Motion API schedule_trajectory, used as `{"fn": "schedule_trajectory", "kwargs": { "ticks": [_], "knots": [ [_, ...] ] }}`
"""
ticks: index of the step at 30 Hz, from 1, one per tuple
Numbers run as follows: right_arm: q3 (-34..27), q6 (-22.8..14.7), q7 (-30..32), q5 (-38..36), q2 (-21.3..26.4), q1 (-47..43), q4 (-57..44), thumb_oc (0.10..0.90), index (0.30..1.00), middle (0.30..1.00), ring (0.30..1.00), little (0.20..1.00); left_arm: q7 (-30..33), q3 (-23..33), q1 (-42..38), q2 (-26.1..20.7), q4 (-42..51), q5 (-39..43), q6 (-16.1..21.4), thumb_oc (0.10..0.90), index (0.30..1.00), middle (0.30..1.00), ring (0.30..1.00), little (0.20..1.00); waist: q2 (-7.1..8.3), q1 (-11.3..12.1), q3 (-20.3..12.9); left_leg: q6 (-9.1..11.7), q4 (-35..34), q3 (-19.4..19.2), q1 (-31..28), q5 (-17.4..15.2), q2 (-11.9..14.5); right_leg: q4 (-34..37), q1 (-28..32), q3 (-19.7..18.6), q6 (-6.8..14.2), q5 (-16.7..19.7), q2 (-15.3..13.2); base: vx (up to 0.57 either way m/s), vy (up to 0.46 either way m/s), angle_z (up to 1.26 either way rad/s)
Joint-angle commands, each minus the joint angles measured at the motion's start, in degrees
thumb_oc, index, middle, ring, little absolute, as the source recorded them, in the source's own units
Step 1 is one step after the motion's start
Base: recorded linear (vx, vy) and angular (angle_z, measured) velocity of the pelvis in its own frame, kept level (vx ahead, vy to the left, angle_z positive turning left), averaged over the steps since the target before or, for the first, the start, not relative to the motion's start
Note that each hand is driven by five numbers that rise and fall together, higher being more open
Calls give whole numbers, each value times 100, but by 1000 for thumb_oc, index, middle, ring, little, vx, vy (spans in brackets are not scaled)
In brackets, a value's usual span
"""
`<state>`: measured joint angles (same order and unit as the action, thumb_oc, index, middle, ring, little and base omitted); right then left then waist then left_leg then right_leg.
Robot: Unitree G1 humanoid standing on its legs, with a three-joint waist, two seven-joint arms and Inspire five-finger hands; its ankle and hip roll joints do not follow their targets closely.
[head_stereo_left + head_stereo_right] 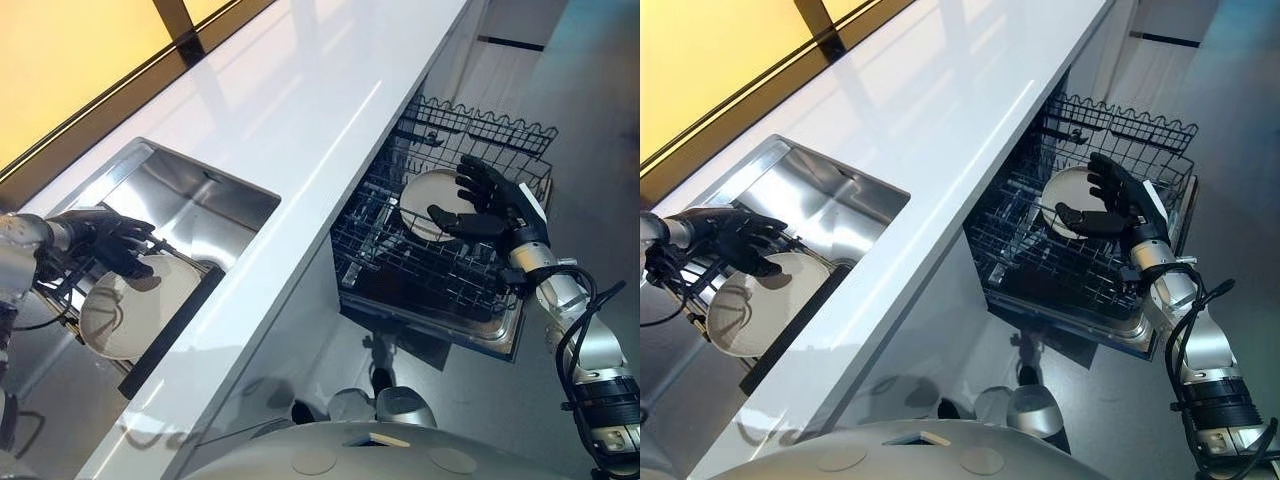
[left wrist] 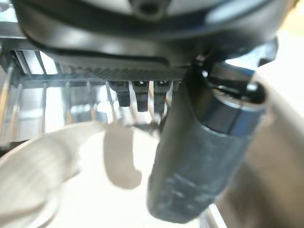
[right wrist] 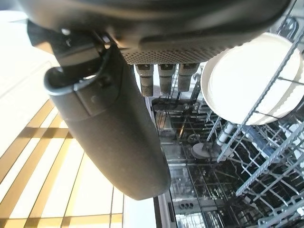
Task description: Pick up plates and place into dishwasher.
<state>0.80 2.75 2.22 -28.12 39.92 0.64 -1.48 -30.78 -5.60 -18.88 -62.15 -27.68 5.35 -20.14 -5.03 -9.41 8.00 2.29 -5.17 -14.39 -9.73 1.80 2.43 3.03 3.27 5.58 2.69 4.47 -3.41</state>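
**Head views:** You have a glossy white countertop (image 1: 300, 120) running past a brushed stainless-steel sink (image 1: 190, 200). At the sink's near end a round white plate (image 1: 130, 310) lies flat on a dark wire rack (image 1: 60, 285). Your left hand (image 1: 115, 240) hangs over that plate's rim with its fingers loosely spread, curled round nothing. On the right, below the counter edge, the dishwasher rack (image 1: 400, 260) of dark coated wire holds a second white plate (image 1: 425, 195) upright on edge. Your right hand (image 1: 490, 205) sits just beside that plate's face, palm towards it and fingers splayed apart.

**Left wrist view:** The smooth dark thumb (image 2: 204, 156) reaches over the round white plate's matte surface, which has a faintly ridged rim. It probably does not touch, though the close range prevents confirmation.

**Right wrist view:** The second white plate stands between wire tines, clear of the straight fingers (image 3: 166, 78).
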Motion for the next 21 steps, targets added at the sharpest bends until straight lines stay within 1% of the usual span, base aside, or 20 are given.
{"fn": "schedule_trajectory", "kwargs": {
  "ticks": [1,2,3,4,5,7,10,11,13,16,18,20,21],
  "knots": [
    [-424,-563,-183,-51,-58,-500,-290,800,900,900,900,900,1738,1080,-685,-406,-260,1237,1275,800,900,900,900,900,60,68,-342,-282,202,135,394,-344,-425,-705,-279,206,490,-651,228,51,-38,9],
    [-373,-637,-196,4,-129,-482,-209,800,900,900,900,900,1954,1154,-732,-286,-275,1410,1504,800,900,900,900,900,75,61,-357,-271,178,140,390,-330,-420,-705,-284,194,480,-656,237,46,-36,9],
    [-341,-696,-206,26,-170,-451,-164,800,900,900,900,900,2066,1212,-737,-192,-327,1555,1648,800,900,900,900,900,89,54,-363,-268,159,145,387,-319,-420,-700,-285,186,472,-656,245,35,-28,7],
    [-285,-775,-217,55,-225,-392,-112,800,900,900,900,900,2312,1287,-698,6,-314,1879,1901,800,900,900,900,900,114,35,-373,-261,127,152,381,-300,-420,-693,-288,167,456,-659,261,28,-22,3],
    [-247,-810,-218,83,-255,-365,-104,800,900,900,900,900,2455,1317,-658,115,-268,1948,2053,800,900,900,900,900,121,26,-378,-260,109,160,377,-291,-420,-693,-292,160,447,-662,266,0,0,0],
    [-181,-857,-221,108,-309,-318,-100,800,900,900,900,900,2763,1408,-581,386,-12,2284,2204,800,900,900,900,900,162,12,-372,-255,85,170,376,-279,-414,-698,-300,145,431,-676,277,0,0,0],
    [-139,-820,-178,108,-350,-326,-138,800,900,900,900,900,3029,1462,-438,640,312,2271,2346,800,900,900,900,900,199,16,-352,-243,78,195,381,-269,-405,-714,-311,152,417,-687,282,0,0,0],
    [-135,-814,-175,101,-352,-329,-142,800,900,900,900,900,3054,1470,-412,667,359,2238,2352,800,900,900,900,900,202,17,-349,-241,78,200,382,-267,-404,-717,-311,155,415,-689,282,0,0,0],
    [-126,-769,-141,76,-368,-351,-172,800,900,900,900,900,3193,1481,-250,798,652,2137,2249,800,900,900,900,900,226,52,-314,-226,89,228,399,-253,-390,-743,-316,178,403,-707,280,-12,-16,1],
    [-96,-721,-104,78,-370,-391,-194,800,900,900,900,900,3131,1460,-152,778,759,1931,2091,800,900,900,900,900,226,84,-287,-224,99,255,412,-242,-383,-760,-310,205,392,-725,278,-10,-10,6],
    [-83,-650,-79,46,-322,-457,-198,800,900,900,900,900,2783,1401,-118,655,700,1765,1874,800,900,900,900,900,210,118,-271,-220,115,286,423,-238,-375,-782,-310,239,388,-736,273,-13,-16,15],
    [-73,-642,-75,25,-288,-498,-185,800,900,900,900,900,2390,1327,-139,544,604,1648,1752,800,900,900,900,900,192,132,-256,-218,139,297,437,-238,-368,-800,-310,259,388,-747,268,-11,-10,15],
    [-69,-647,-75,18,-275,-511,-177,800,900,900,900,900,2174,1280,-160,486,566,1663,1606,800,900,900,900,900,184,135,-253,-218,145,298,440,-240,-366,-801,-307,268,388,-750,265,-12,-8,10]
  ]
}}
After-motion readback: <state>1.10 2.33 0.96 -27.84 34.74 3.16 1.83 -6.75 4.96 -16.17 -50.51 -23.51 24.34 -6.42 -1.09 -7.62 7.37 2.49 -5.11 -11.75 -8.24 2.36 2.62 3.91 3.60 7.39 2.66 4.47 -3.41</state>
